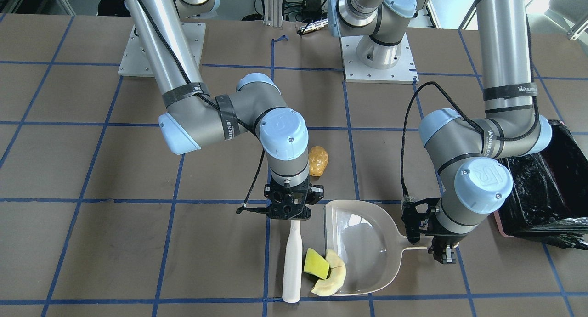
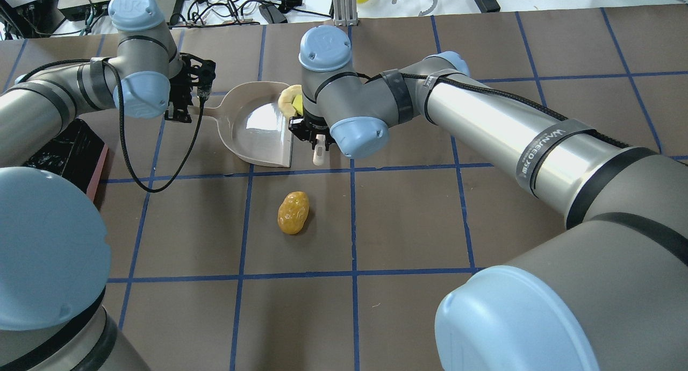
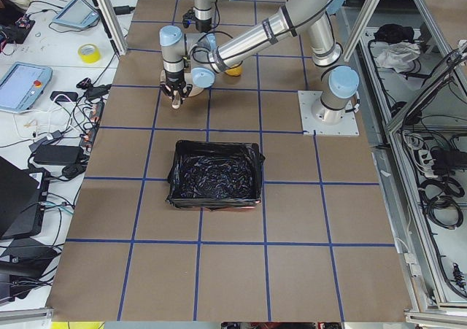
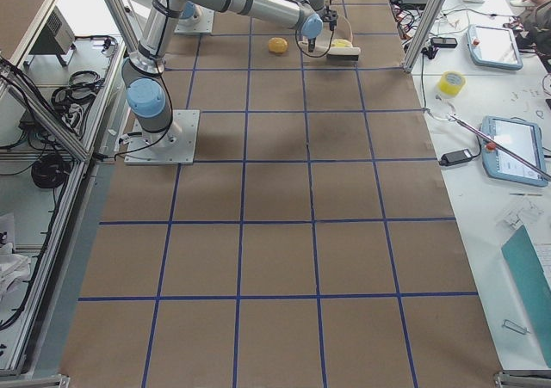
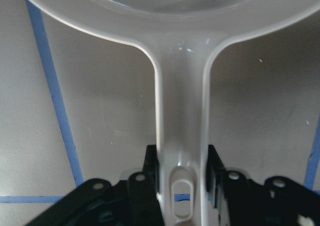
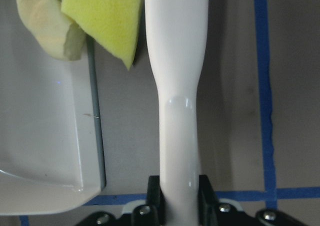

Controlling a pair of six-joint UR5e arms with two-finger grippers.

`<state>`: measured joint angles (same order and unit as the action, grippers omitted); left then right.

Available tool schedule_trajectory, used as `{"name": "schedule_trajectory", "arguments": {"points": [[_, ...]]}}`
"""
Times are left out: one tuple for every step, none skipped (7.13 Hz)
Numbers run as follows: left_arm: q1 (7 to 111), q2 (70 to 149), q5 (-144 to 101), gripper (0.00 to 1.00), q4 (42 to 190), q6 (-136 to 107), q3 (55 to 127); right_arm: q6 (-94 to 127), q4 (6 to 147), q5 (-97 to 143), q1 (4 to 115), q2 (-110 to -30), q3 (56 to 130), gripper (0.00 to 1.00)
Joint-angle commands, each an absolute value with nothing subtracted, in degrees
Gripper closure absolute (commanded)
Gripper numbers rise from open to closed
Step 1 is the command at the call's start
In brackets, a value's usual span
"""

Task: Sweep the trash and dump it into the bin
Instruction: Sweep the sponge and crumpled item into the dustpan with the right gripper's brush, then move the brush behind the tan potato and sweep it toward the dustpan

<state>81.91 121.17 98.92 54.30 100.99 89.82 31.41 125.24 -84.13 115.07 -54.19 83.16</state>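
smooth white brush handle [image 6: 177, 110] sits clamped in right gripper [image 6: 178, 188]; left gripper [image 5: 181, 172] pinches glossy dustpan handle [image 5: 181, 110].

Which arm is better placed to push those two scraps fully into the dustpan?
The right. The right gripper grips the brush, which lies beside the yellow wedge and pale slice at the lip of the dustpan. The left gripper is occupied holding its handle.
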Motion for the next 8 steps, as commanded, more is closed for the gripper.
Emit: {"name": "schedule_trajectory", "arguments": {"points": [[81.91,121.2,98.96,1.0,54.23,100.99,89.82,36.54,125.33,-82.71,117.59,-53.7,82.44,1.0],[81.91,121.2,98.96,1.0,54.32,100.99,89.82,38.82,126.12,-82.53,118.64,-53.79,82.44,1.0],[81.91,121.2,98.96,1.0,54.23,100.99,89.82,41.72,126.91,-82.53,120.22,-53.7,82.44,1.0],[81.91,121.11,98.96,1.0,54.23,100.99,89.82,44.36,127.87,-81.05,121.02,-53.7,82.35,1.0],[81.91,121.11,98.96,1.0,54.23,100.99,89.82,46.04,128.58,-79.82,121.2,-53.79,81.83,1.0],[81.91,121.03,98.88,1.0,54.14,100.81,89.82,47.88,128.5,-79.72,122.16,-53.7,81.22,1.0],[81.91,120.85,98.88,1.0,54.14,100.81,89.82,49.81,128.06,-79.72,123.65,-53.96,80.6,1.0],[81.91,120.76,98.88,1.0,54.14,100.81,89.82,50.53,127.45,-79.8,124.36,-53.96,80.77,1.0]]}}
